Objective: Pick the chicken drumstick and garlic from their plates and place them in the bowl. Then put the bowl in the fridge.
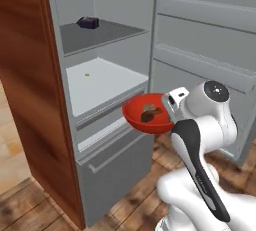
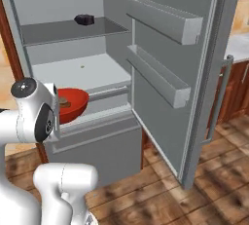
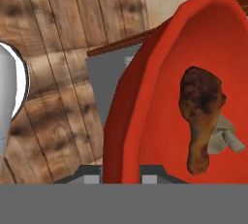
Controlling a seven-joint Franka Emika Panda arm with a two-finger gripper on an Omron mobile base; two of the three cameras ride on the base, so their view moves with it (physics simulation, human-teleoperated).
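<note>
Pincer [image 3: 121, 174] at the bottom centre of the hand view, its two dark tips clamped on the rim of the red bowl [image 3: 160, 97]. Inside the bowl lie the chicken drumstick [image 3: 201, 116] and, touching it on its right, the pale garlic [image 3: 225, 136]. At mid-frame of the left base view the bowl [image 1: 137, 112] hangs before the open fridge [image 1: 105, 140], just beside its white shelf [image 1: 100, 82]. A dark item [image 1: 87, 22] sits on the upper shelf.
</note>
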